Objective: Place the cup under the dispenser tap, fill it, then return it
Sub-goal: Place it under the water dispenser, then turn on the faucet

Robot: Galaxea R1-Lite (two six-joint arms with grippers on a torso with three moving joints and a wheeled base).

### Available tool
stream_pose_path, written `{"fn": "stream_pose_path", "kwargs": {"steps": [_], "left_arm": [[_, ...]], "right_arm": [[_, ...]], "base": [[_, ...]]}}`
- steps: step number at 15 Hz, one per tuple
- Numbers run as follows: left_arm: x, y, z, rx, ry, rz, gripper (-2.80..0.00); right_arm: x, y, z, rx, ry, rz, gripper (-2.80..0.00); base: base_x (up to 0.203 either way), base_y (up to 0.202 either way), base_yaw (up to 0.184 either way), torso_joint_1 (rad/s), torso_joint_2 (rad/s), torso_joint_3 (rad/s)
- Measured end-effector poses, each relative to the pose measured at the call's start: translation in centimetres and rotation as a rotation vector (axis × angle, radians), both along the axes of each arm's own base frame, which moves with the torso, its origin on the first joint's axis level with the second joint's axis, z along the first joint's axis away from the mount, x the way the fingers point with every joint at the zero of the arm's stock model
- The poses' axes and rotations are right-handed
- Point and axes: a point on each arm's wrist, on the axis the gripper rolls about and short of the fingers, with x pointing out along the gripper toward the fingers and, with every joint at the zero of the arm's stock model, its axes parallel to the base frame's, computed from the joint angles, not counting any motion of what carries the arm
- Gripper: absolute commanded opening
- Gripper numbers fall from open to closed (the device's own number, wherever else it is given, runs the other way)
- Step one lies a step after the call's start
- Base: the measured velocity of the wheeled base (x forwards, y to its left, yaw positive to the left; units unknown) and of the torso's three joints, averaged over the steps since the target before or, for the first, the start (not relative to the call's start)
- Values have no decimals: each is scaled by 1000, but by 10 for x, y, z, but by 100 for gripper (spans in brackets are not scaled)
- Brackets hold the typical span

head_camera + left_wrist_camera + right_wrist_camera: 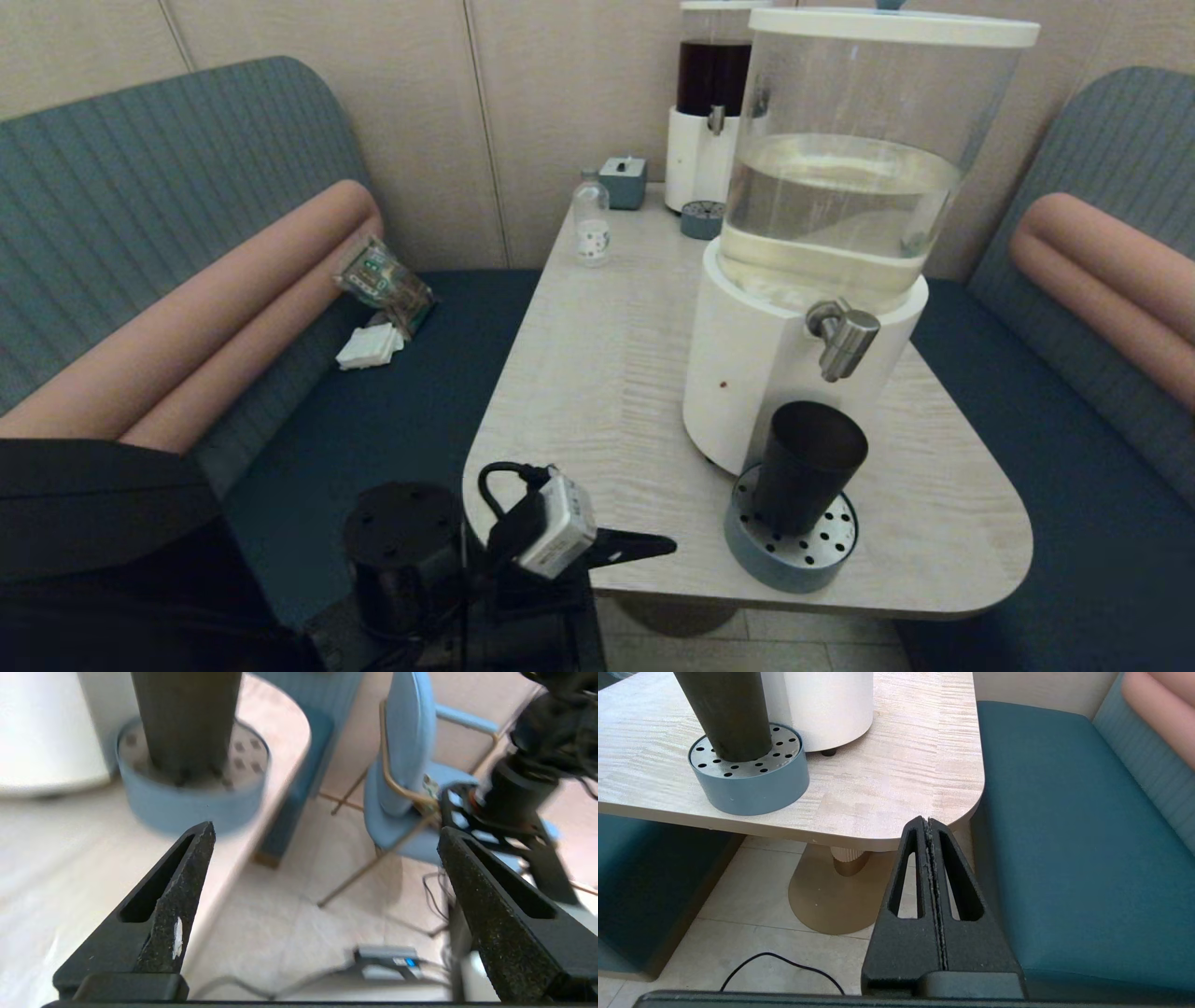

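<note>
The cup (805, 476) is a dark tapered tumbler standing upright on the round perforated drip tray (794, 560), directly below the steel dispenser tap (843, 338) of the big white-based clear-tank dispenser (747, 373). My left gripper (653, 546) hovers at the table's front edge, left of the tray, apart from the cup. In the left wrist view that gripper (325, 828) is open and empty, with the cup (187, 723) and tray (187, 807) ahead and off to one side. My right gripper (928, 820) is shut on nothing, parked below the table's front right corner, with the cup (728, 714) visible beyond.
On the wooden table (597, 373), a dark-liquid dispenser (714, 103) stands at the back with its own small tray (702, 219), a grey box (624, 180) and a clear bottle (591, 224). Blue benches flank the table. Packets (385, 285) lie on the left bench.
</note>
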Motion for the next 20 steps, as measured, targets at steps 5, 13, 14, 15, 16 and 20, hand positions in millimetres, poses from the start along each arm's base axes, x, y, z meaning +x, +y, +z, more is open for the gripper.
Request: {"fn": "stream_pose_path", "kwargs": {"steps": [5,13,14,15,16,20], "left_arm": [[-39,60,34,-43,-43,241,-280],[-70,159,102,-379,-260,1030,-280],[-80,170,109,-412,-320,1099,-280],[-91,178,115,-444,-379,1144,-280],[-103,183,118,-463,-424,1174,-280],[-150,190,116,-470,-543,1239,-280]], "right_arm": [[0,0,0,0,0,0,-280],[0,0,0,0,0,0,-280],[0,0,0,0,0,0,-280],[0,0,0,0,0,0,-280],[0,0,0,0,0,0,-280],[0,0,0,0,0,0,-280]], "base": [[0,0,0,0,0,0],[0,0,0,0,0,0],[0,0,0,0,0,0],[0,0,0,0,0,0],[0,0,0,0,0,0],[0,0,0,0,0,0]]}}
